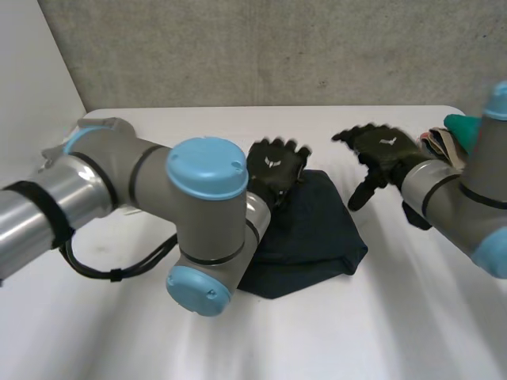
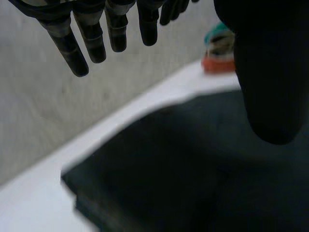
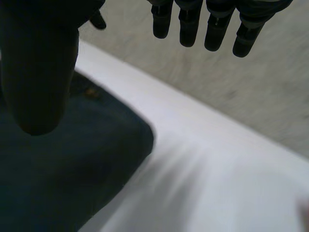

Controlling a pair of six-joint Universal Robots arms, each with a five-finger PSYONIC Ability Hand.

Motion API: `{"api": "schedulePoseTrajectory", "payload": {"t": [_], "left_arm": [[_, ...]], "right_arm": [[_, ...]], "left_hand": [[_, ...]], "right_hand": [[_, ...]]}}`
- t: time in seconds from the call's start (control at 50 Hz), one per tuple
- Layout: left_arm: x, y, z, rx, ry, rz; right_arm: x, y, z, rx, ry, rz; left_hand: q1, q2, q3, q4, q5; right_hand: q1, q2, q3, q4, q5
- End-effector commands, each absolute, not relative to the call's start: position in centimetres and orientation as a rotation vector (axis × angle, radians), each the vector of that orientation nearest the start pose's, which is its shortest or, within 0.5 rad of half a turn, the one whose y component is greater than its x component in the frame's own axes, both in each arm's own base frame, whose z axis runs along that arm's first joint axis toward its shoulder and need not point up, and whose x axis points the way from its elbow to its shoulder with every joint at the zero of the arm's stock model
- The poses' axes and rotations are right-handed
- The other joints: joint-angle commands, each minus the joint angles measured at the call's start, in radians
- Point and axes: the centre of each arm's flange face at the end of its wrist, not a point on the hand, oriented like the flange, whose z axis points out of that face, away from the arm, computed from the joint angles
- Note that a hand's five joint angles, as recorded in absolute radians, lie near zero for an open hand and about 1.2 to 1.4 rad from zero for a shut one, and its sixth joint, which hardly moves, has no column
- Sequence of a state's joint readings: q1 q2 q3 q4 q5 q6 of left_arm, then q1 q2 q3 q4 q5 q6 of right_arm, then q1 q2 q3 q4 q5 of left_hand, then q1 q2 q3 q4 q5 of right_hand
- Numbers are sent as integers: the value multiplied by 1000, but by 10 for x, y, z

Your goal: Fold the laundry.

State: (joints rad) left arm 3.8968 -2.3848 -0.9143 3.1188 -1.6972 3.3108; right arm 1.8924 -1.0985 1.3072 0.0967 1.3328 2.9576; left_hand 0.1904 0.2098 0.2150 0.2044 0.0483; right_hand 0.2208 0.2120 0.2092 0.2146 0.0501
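Folded dark cloth (image 1: 313, 229) on the white table (image 1: 396, 317).
Left hand (image 1: 275, 169) is at its 11 o'clock, right hand (image 1: 383, 150) at 2 o'clock; both fingers straight, empty.

Bare bench (image 1: 412, 317) lies open right of and in front of the folded dark cloth (image 1: 317, 229); the left arm (image 1: 158, 190) overhangs its near-left edge; a clothes pile (image 1: 455, 131) occupies the far-right corner.
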Motion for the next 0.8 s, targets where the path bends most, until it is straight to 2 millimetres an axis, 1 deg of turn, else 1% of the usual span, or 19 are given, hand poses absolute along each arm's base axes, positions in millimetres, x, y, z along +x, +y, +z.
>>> {"api": "schedulePoseTrajectory", "payload": {"t": [0.02,0.1,0.18,0.28,0.34,0.36,0.4,0.42,0.44,0.46,0.48,0.52,0.56,0.58,0.6,0.64,0.68,0.76,0.8], "left_arm": [[-402,-240,164,1071,2479,-1943],[-388,-247,153,1077,2517,-1802],[-381,-248,146,1114,2522,-1706],[-381,-245,144,1145,2510,-1686],[-384,-242,152,1156,2505,-1721],[-385,-242,156,1157,2501,-1742],[-386,-243,184,1140,2473,-1858],[-386,-243,190,1136,2465,-1884],[-387,-243,205,1133,2441,-1964],[-388,-243,213,1133,2426,-2007],[-389,-243,221,1129,2409,-2059],[-392,-241,238,1137,2370,-2169],[-391,-240,250,1142,2343,-2232],[-387,-240,264,1143,2314,-2296],[-384,-241,269,1142,2303,-2318],[-377,-245,282,1164,2277,-2375],[-374,-245,288,1207,2279,-2402],[-375,-234,298,1412,2310,-2469],[-376,-222,304,1562,2321,-2503]], "right_arm": [[280,-321,168,-862,2241,-1350],[280,-325,142,-902,2317,-1275],[278,-328,133,-970,2373,-1301],[276,-332,142,-1004,2392,-1395],[273,-336,154,-988,2359,-1486],[274,-334,163,-1002,2328,-1541],[275,-329,172,-1007,2295,-1591],[276,-324,188,-1008,2254,-1652],[276,-319,201,-1008,2220,-1701],[277,-315,209,-1010,2195,-1735],[279,-304,220,-1024,2154,-1791],[280,-294,224,-1038,2131,-1836],[279,-279,219,-1067,2129,-1876],[278,-274,217,-1078,2127,-1894],[277,-270,216,-1082,2131,-1908],[273,-251,207,-1119,2146,-1925],[272,-236,196,-1145,2158,-1903],[276,-202,164,-1197,2140,-1827],[278,-192,155,-1213,2114,-1825]], "left_hand": [[26,7,1,12,-6],[29,10,4,15,-3],[29,10,4,15,-3],[29,10,4,15,-3],[29,10,4,15,-3],[29,10,4,15,-3],[26,7,1,12,-6],[23,4,-1,9,-9],[17,-2,-7,3,-15],[17,-2,-7,3,-15],[14,-5,-10,0,-18],[11,-8,-13,-3,-21],[11,-8,-13,-3,-21],[11,-8,-13,-3,-21],[11,-8,-13,-3,-21],[11,-8,-13,-3,-21],[11,-8,-13,-3,-21],[20,1,-4,6,-12],[23,4,-1,9,-9]], "right_hand": [[-46,-38,-35,-40,-50],[-46,-38,-35,-40,-50],[-46,-38,-35,-40,-50],[-46,-38,-35,-40,-50],[-46,-38,-35,-40,-50],[-46,-38,-35,-40,-50],[-46,-38,-35,-40,-50],[-46,-38,-35,-40,-50],[-46,-38,-35,-40,-50],[-46,-38,-35,-40,-50],[-46,-38,-35,-40,-50],[-46,-38,-35,-40,-50],[-46,-38,-35,-40,-50],[-46,-38,-35,-40,-50],[-46,-38,-35,-40,-50],[-46,-38,-35,-40,-50],[-46,-38,-35,-40,-50],[-46,-38,-35,-40,-50],[-46,-38,-35,-40,-50]]}}
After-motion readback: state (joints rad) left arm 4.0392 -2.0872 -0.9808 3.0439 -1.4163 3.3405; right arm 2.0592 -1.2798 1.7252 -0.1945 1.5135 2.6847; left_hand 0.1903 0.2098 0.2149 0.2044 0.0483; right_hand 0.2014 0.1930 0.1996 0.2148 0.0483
